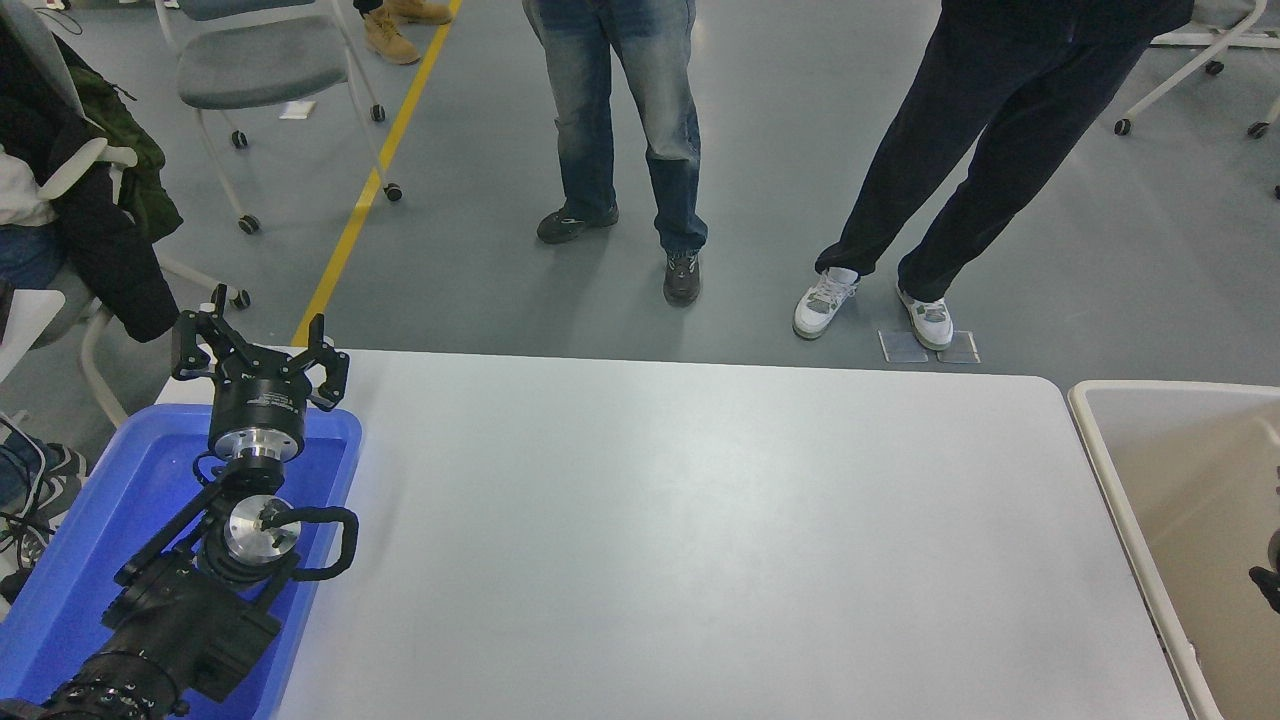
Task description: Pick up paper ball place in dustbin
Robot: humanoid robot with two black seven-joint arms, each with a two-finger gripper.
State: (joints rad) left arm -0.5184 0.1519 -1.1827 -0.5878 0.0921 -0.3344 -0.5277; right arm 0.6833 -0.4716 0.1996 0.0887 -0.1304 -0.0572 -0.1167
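A: From the head view, what does the left gripper (pixel 258 352) look like?

B: It is parked at the lower left, its black fingers spread apart with nothing between them. It hangs over the far end of a bright blue tray (pixel 70 560), and the left arm runs back from it toward the lower corner.

A: And the surface around it?

B: To the right of that gripper the white table (pixel 680 540) stretches out, plain and matte, with rounded far corners. The blue tray sits on its left end, under the arm.

A: Where is the right gripper (pixel 1270 575)?

B: Only a dark sliver of it shows at the right edge. It sits over the inside of the dustbin (pixel 1120 470). I cannot tell how its fingers stand.

A: The dustbin itself?

B: A beige bin with a thick off-white rim, just beside the table's right end. Its beige inner wall shows on the near side of the sliver.

A: The paper ball?

B: I cannot see it anywhere.

A: The room beyond the left gripper?

B: A grey floor with a yellow line (pixel 375 170) running away from the table. Two people stand at the far side, one in blue jeans (pixel 620 110), one in dark trousers (pixel 960 150) and white shoes. Wheeled chairs (pixel 260 70) stand at the upper left, one draped with dark jackets.
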